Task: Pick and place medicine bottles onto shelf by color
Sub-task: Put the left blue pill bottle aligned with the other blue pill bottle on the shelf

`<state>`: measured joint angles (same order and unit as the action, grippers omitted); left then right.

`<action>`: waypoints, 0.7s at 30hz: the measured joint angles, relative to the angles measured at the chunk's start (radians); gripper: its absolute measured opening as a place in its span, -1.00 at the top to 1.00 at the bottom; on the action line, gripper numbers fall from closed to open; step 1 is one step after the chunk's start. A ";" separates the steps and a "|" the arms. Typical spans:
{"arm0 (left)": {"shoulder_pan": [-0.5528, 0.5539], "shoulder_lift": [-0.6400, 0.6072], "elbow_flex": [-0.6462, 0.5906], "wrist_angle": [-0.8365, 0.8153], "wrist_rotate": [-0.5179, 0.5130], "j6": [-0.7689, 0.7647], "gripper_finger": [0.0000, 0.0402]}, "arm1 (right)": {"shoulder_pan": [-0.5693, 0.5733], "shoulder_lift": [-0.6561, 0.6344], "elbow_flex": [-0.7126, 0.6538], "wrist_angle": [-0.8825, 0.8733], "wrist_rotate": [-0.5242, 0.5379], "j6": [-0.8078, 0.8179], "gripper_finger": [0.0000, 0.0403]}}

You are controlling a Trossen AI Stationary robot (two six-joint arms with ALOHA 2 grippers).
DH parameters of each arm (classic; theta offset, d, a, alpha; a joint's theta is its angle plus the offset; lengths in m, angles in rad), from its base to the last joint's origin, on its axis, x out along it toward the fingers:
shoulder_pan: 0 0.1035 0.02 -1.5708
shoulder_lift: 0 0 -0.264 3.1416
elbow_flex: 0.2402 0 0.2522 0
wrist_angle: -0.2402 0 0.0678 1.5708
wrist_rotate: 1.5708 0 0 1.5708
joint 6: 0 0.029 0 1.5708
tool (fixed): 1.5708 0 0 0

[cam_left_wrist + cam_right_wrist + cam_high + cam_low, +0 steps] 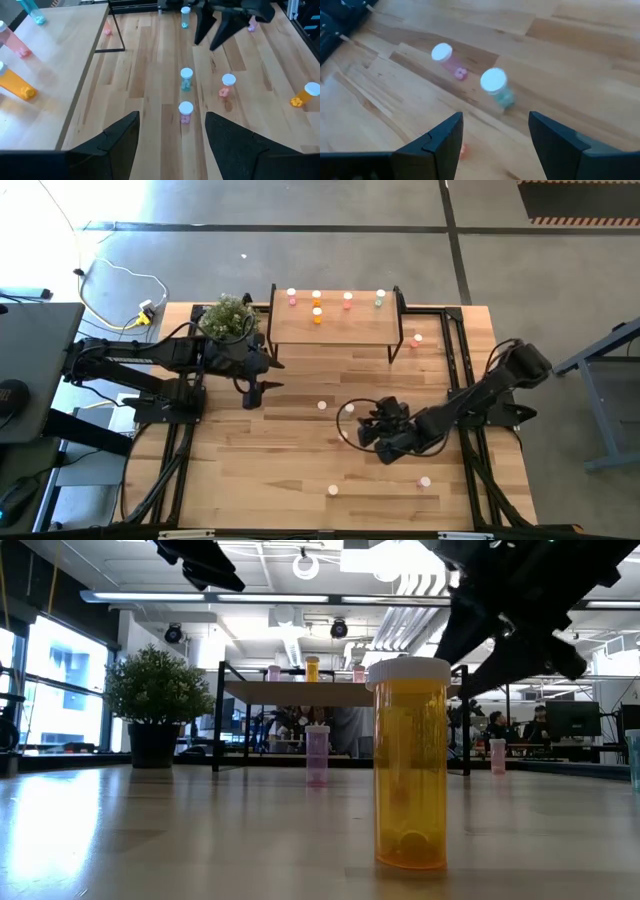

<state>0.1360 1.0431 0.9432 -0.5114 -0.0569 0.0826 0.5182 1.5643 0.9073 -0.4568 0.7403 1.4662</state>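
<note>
The shelf (330, 328) stands at the table's far edge with several small bottles on its board: pink (291, 297), orange (316, 298) and pale green (380, 298). More bottles stand upright on the table: one (322, 406) near the middle, two (333, 491) (425, 481) near the front, a pink one (416, 339) beside the shelf. My right gripper (365, 430) (495, 117) hovers open over the table's middle, with a green bottle (496, 86) and a pink bottle (447, 57) just beyond its fingers. My left gripper (250, 395) (172, 117) is open near the shelf's left legs.
A potted plant (228, 318) sits at the shelf's left end, close to my left arm. An orange bottle (410, 765) stands right before the low camera. Black frame rails (470, 380) run along the table's sides. People and desks show in the room behind.
</note>
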 joint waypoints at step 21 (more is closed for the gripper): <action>0.000 0.000 0.000 0.000 0.001 0.007 -0.09 | -0.002 0.255 0.000 0.212 0.116 -0.051 -0.08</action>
<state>0.1360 1.0431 0.9436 -0.5114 -0.0563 0.0898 0.5163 1.8194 0.9073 -0.2445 0.8559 1.4149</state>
